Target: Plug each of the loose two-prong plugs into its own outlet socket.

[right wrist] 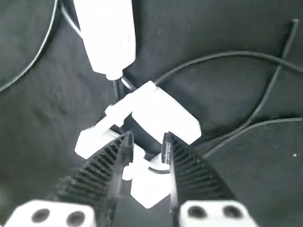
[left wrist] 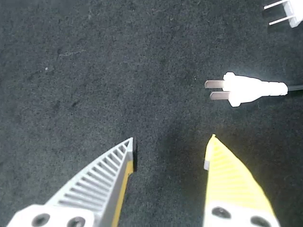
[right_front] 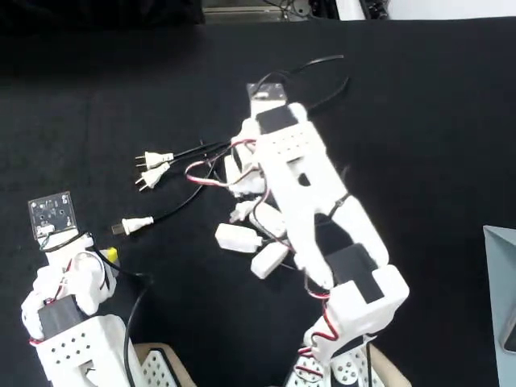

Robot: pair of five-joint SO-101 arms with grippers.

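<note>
**Left pincer open beside a loose plug, right pincer over the sockets**

The left gripper (left wrist: 173,144), one ribbed finger grey-white and the other yellow, is spread wide over bare cloth with nothing between its tips. Just past the yellow tip lies a white two-prong plug (left wrist: 246,90) on a black cord, flat on the cloth and off to one side of the gap. A second white plug (left wrist: 284,12) lies farther off.

The right gripper (right wrist: 147,142), black and ribbed, is narrowly parted above the cluster of white plastic outlet sockets (right wrist: 158,116). It appears to hold none of them.

Closing from here would likely miss the plug, or the yellow tip could nudge it and spin it away. The black cords (right_front: 193,153) run under the right arm, so dragging a plug may tug the sockets.

The black cloth-covered table (right_front: 81,105) is open around the plugs. Around the sockets the space is crowded.
</note>
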